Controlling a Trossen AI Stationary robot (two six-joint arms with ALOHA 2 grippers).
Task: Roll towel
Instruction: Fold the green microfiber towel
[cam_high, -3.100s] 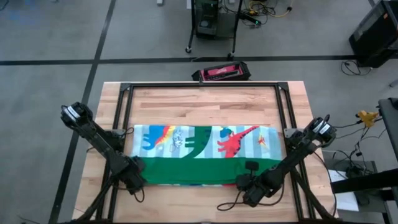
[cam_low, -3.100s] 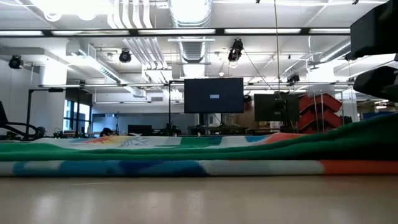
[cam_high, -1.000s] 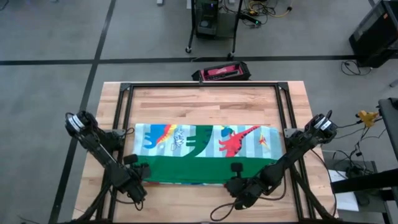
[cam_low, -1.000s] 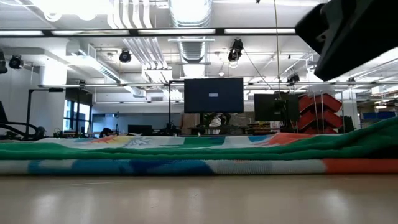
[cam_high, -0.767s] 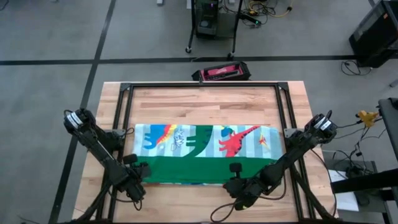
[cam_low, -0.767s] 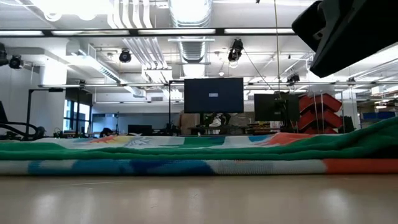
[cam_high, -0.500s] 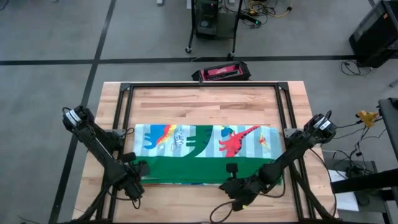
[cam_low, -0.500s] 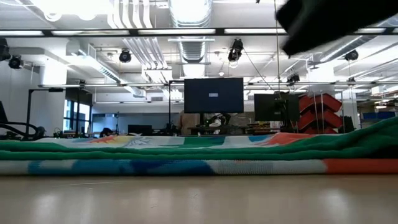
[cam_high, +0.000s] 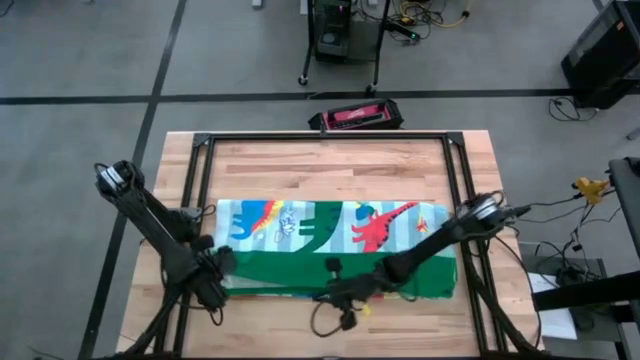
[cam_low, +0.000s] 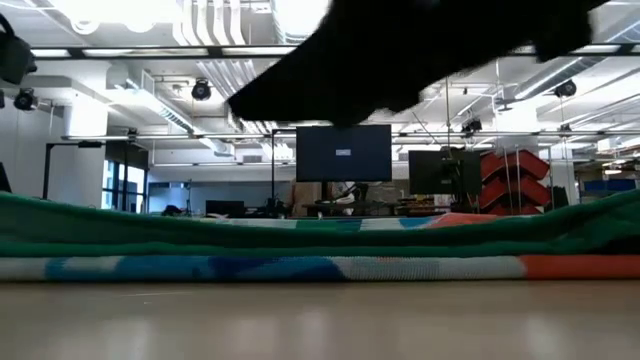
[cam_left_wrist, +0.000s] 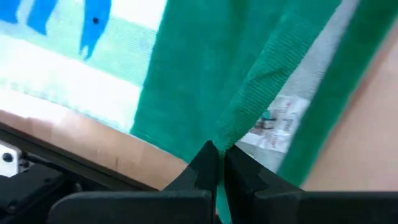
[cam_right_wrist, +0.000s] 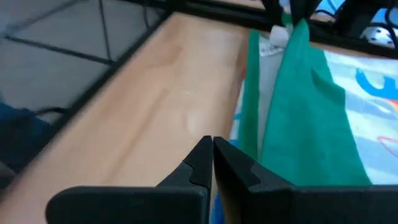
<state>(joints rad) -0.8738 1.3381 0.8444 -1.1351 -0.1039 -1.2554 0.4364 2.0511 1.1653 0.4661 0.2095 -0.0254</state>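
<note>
The towel (cam_high: 330, 235) lies spread across the table, dinosaur print on its far half and the green back folded over its near half (cam_high: 300, 268). My left gripper (cam_high: 215, 272) stands at the towel's near left corner, pointing down, shut on the green edge (cam_left_wrist: 249, 112). A white label (cam_left_wrist: 273, 121) shows beside that edge. My right gripper (cam_high: 322, 295) reaches leftward along the towel's near edge, shut, with nothing between its fingers (cam_right_wrist: 211, 149). In the low view the towel's left end (cam_low: 40, 215) stands higher than its middle. My left gripper pinches the towel's green ribbed edge (cam_left_wrist: 231, 138) at the near left corner between its two fingertips, coming from above and pointing down. That corner is raised off the table and the cloth fans out from the fingers in folds. The rest of the towel lies on the table.
A black metal frame (cam_high: 325, 137) runs round the table, with rails along both sides. A red and black case (cam_high: 355, 117) lies beyond the far edge. Bare wood (cam_high: 330, 170) lies between the towel and the far rail.
My left gripper has risen and gone a little toward the far edge with the towel's near left corner, which now stands lifted. My right arm has swung along the near edge toward the table's left, rising and staying shut.
</note>
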